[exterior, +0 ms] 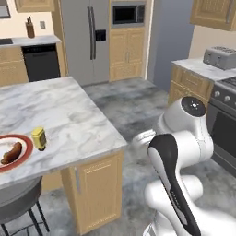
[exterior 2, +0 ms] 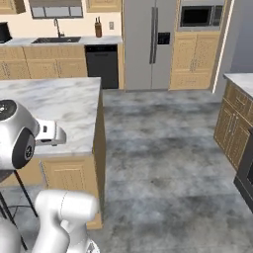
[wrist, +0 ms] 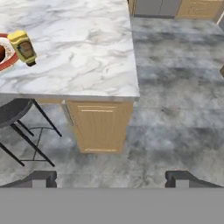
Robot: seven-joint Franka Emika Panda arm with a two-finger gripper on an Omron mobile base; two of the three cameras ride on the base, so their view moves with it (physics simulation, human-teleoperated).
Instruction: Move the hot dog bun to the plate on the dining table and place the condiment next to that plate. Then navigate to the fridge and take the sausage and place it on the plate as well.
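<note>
The red-rimmed plate (exterior: 25,159) lies at the near left of the marble dining table (exterior: 69,115), with the brown hot dog bun (exterior: 11,153) on it. The yellow condiment bottle (exterior: 39,138) stands upside down just right of the plate, and it also appears in the hand view (wrist: 24,47) beside the plate rim (wrist: 9,62). My gripper (wrist: 111,179) is open and empty. It hovers off the table's near right corner, above the floor and well clear of the plate. The steel fridge (exterior: 87,39) stands at the back with its doors shut. The sausage is out of view.
A grey stool (exterior: 16,198) sits under the table's near edge. A stove (exterior: 226,120) and a counter with a toaster (exterior: 221,57) line the right wall. Grey floor (exterior 2: 163,148) runs open from the table to the fridge (exterior 2: 150,42).
</note>
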